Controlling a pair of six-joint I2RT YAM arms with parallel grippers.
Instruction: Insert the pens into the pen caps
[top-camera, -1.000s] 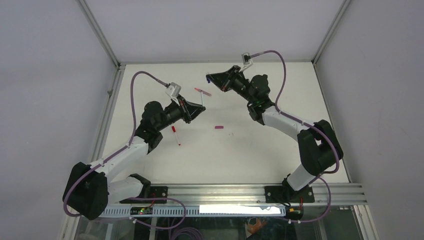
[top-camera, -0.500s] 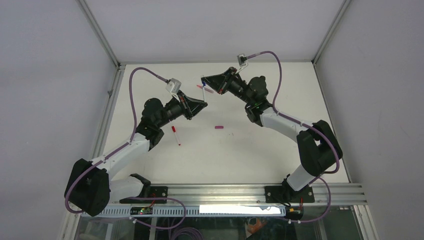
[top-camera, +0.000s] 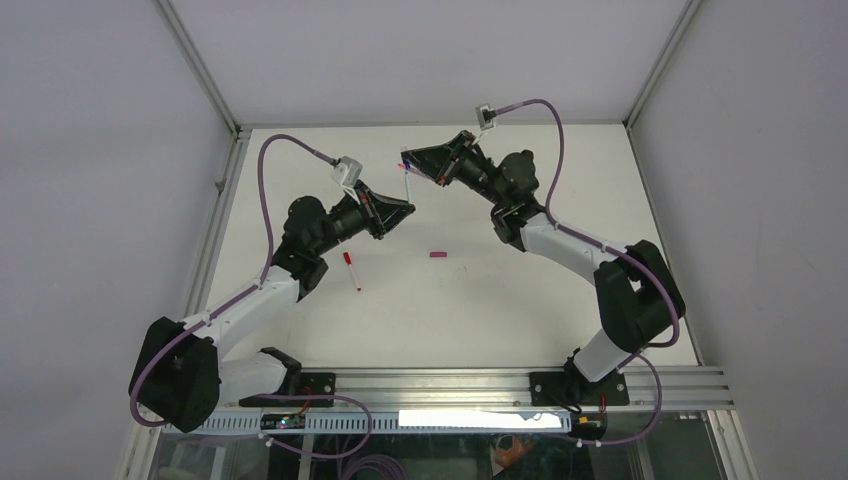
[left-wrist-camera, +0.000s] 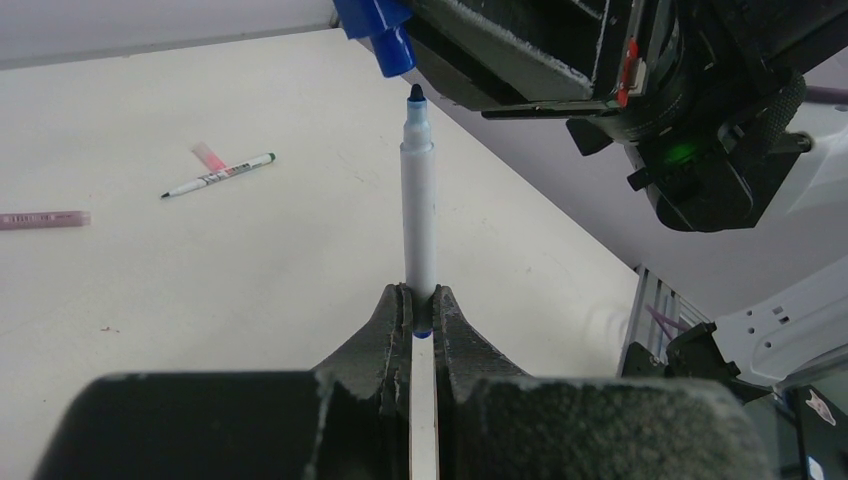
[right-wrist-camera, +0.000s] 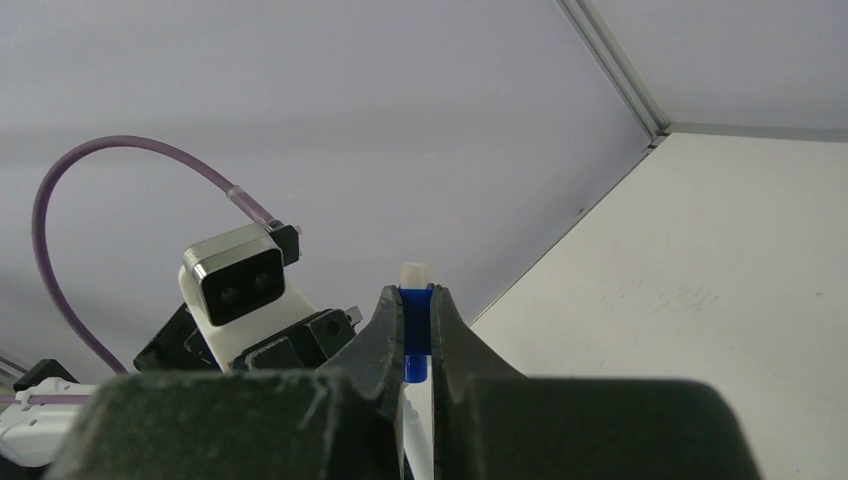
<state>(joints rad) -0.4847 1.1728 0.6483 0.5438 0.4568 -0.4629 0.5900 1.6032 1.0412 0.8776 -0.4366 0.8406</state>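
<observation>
My left gripper (left-wrist-camera: 420, 300) (top-camera: 409, 205) is shut on the lower end of a white-barrelled pen (left-wrist-camera: 418, 215) with a dark blue tip. The pen (top-camera: 406, 185) stands up out of the jaws. Just beyond its tip, in the left wrist view, hangs a blue pen cap (left-wrist-camera: 390, 45) with a small gap between them. My right gripper (right-wrist-camera: 415, 295) (top-camera: 404, 160) is shut on that blue cap (right-wrist-camera: 414, 335), open end toward the pen. A red-ended pen (top-camera: 351, 270) and a magenta cap (top-camera: 437, 255) lie on the white table.
The left wrist view shows another thin white pen (left-wrist-camera: 218, 175) lying on the table (left-wrist-camera: 250, 280) beside a pink blur, and a pink tube (left-wrist-camera: 40, 219) at the left edge. The two grippers almost meet above the far middle of the table (top-camera: 520, 300). Frame rails (top-camera: 215, 230) border it.
My right gripper carried the blue cap slightly left and my left gripper held the pen nearly still. Over the last half second the left one stayed still and the right one moved slowly.
</observation>
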